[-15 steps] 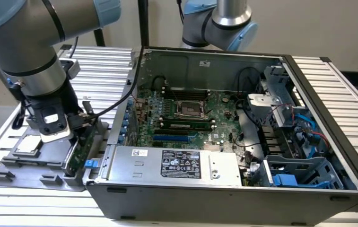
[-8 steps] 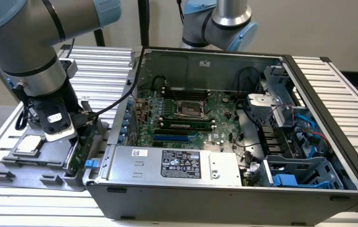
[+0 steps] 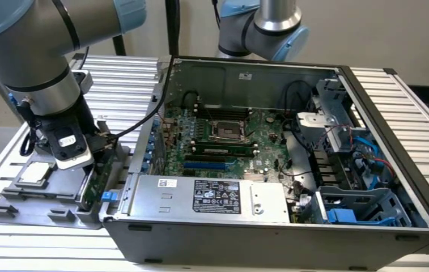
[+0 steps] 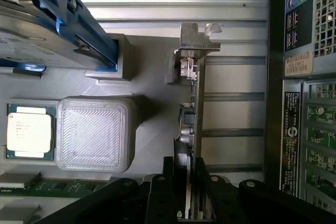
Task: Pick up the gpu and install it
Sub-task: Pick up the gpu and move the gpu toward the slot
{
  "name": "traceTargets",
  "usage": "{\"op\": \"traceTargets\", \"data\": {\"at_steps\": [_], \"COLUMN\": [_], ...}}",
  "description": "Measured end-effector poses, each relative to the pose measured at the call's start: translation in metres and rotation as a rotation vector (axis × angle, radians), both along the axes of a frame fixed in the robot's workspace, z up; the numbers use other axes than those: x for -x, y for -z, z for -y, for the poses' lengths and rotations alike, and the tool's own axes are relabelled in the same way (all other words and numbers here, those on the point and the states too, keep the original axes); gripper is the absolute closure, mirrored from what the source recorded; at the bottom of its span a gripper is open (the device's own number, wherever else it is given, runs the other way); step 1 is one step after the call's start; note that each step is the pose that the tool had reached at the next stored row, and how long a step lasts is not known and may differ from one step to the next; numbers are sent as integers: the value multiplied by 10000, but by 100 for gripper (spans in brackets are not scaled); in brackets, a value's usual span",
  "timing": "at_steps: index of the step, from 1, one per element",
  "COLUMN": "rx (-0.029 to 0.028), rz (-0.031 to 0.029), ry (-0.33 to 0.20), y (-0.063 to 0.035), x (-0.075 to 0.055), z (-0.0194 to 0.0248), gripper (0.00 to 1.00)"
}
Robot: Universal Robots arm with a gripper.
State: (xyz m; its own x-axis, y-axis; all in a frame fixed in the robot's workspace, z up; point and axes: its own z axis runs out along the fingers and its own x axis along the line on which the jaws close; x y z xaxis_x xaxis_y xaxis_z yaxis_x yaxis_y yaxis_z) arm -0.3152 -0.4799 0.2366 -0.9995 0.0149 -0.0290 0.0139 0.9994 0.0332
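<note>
Wrist view: fingers (image 4: 170, 187) set narrow, clamped on both faces of gpu (image 4: 190, 108), which stands on edge in a slot of grey tray (image 4: 152, 129). Card runs straight ahead of fingers to its silver bracket (image 4: 199, 35). Beside one finger: strip of bare slatted counter (image 4: 231, 114), then case (image 4: 275, 77) wall close by. Beside other finger: raised grey block (image 4: 92, 134), cpu (image 4: 30, 131), ram stick (image 4: 52, 187); blue-framed drive (image 4: 47, 30) farther ahead. Exterior view: case lies open upward, motherboard (image 3: 229, 136) exposed, tray just beside it.
</note>
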Motion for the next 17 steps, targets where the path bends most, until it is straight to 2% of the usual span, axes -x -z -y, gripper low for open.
{"op": "traceTargets", "data": {"at_steps": [8,17], "rx": [34,38], "rz": [-31,-42], "ry": [-344,-130], "y": [1,6], "x": [-10,-11], "z": [0,1], "gripper": [73,73]}}
